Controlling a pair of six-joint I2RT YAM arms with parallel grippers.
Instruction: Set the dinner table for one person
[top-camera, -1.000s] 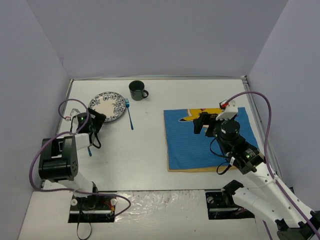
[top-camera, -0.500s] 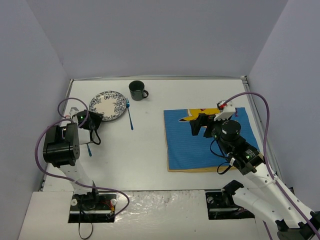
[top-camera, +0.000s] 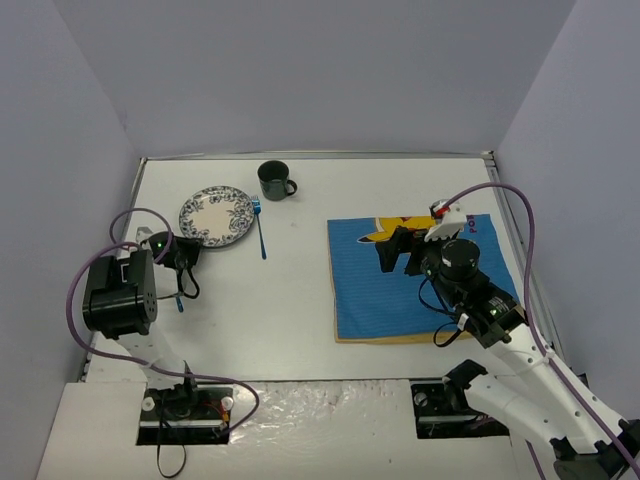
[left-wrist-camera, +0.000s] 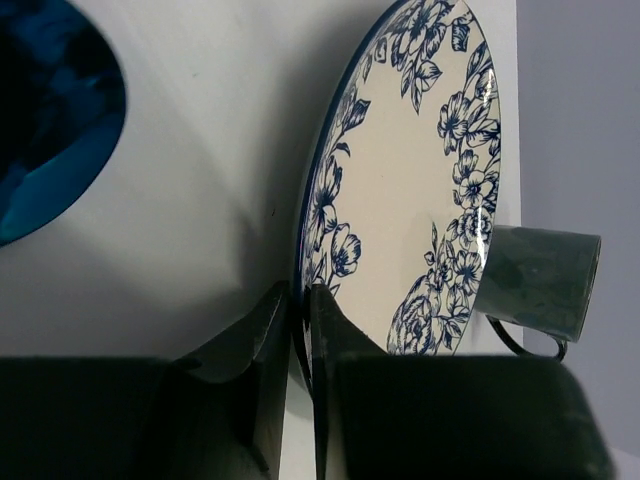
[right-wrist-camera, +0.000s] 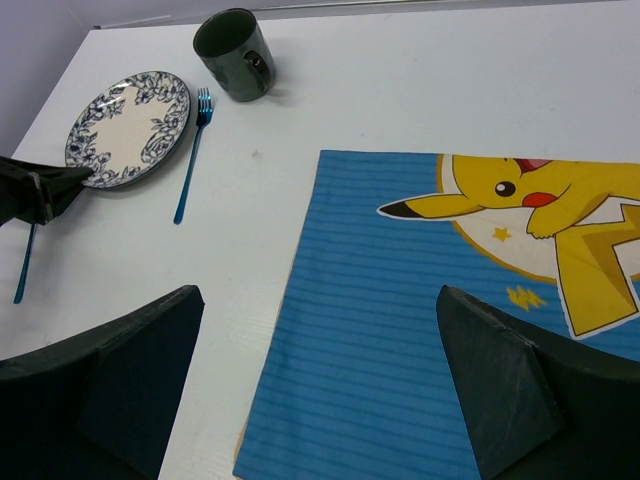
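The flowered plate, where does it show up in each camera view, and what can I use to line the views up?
Top external: plate upper left, left of the blue fork.
Left wrist: plate fills the centre right, seen from its near rim.
Right wrist: plate upper left.
Shared landmark: the dark mug, just beyond the plate in all three.
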